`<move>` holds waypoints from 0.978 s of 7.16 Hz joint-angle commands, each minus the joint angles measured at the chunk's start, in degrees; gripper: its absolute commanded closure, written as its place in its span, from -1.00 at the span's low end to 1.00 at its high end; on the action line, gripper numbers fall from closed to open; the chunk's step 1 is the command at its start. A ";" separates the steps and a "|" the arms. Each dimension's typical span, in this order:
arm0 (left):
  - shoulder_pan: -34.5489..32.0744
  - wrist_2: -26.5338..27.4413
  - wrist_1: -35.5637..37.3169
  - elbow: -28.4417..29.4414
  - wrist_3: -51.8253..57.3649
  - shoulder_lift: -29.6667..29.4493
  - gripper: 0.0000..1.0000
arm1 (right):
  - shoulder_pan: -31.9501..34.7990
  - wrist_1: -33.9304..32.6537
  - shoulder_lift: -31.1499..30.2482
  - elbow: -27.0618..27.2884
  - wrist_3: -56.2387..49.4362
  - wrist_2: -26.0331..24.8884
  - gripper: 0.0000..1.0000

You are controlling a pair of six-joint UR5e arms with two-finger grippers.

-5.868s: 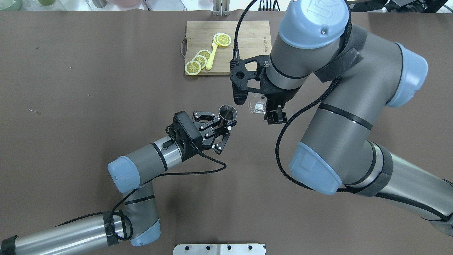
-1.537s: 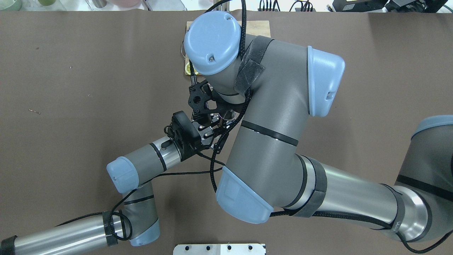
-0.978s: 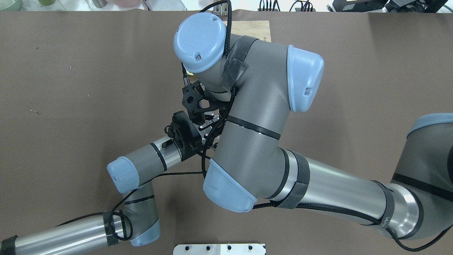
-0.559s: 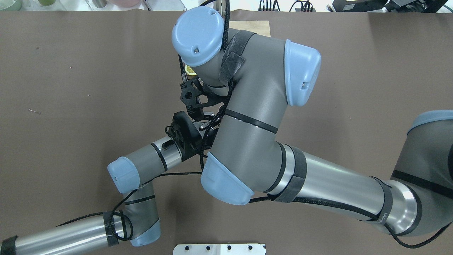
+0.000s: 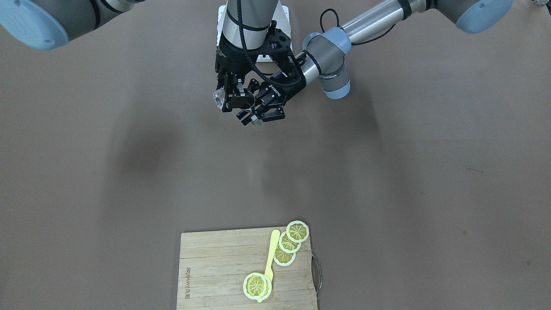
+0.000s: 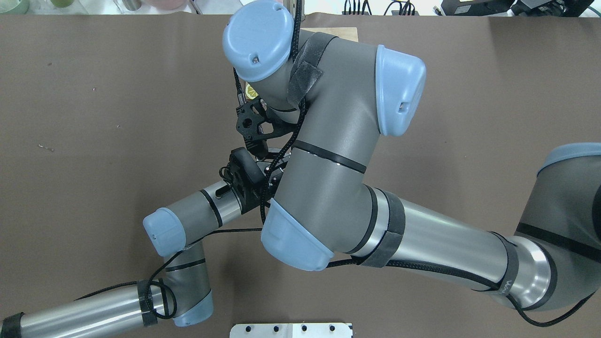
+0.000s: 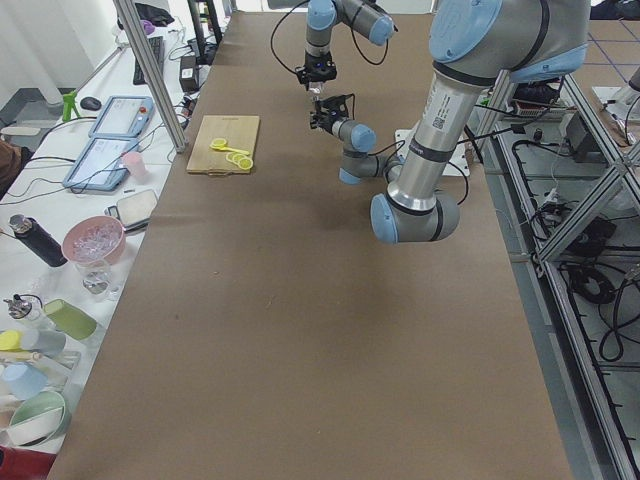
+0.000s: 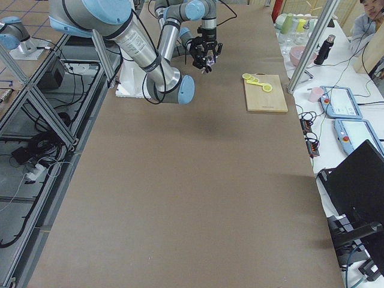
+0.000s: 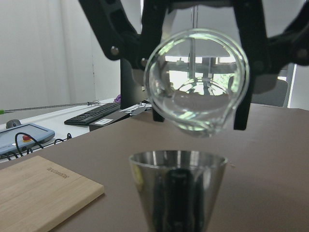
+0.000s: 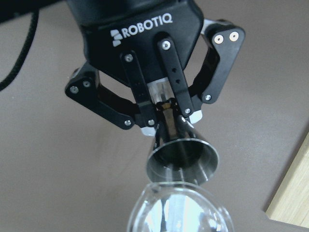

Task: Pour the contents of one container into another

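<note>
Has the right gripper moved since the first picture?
Yes: the right gripper swung left overhead; its arm now covers most of the cutting board.

The near right arm (image 8: pixel 141 51) bends at a blue-capped elbow above the brown table (image 8: pixel 180 198); the right gripper (image 8: pixel 208 57) meets the left gripper (image 8: pixel 198 60), their grip too small to judge. Well apart lies a wooden cutting board (image 8: pixel 267 101) bearing lemon slices (image 8: pixel 253 78) and a yellow utensil (image 8: pixel 264 86); a person (image 8: pixel 367 18) shows top right

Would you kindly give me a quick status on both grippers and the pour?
Left gripper shut on metal cup, upright. Right gripper shut on glass beaker, tipped above the cup's mouth. No stream visible. Cutting board well apart.
</note>
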 commanded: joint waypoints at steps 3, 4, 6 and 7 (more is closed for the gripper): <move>-0.09 0.00 -0.07 0.00 0.00 0.09 1.00 | -0.01 -3.61 0.99 0.38 0.59 -1.73 1.00; -0.09 -0.09 -0.07 0.00 0.00 0.09 1.00 | -0.10 -4.05 0.99 0.29 0.60 -2.17 1.00; -0.09 0.00 -0.07 0.00 0.00 0.09 1.00 | -0.19 -4.49 0.99 0.11 0.60 -3.14 1.00; 0.00 0.00 -0.15 0.00 0.00 0.09 1.00 | -0.19 -4.75 1.25 0.03 0.60 -3.66 1.00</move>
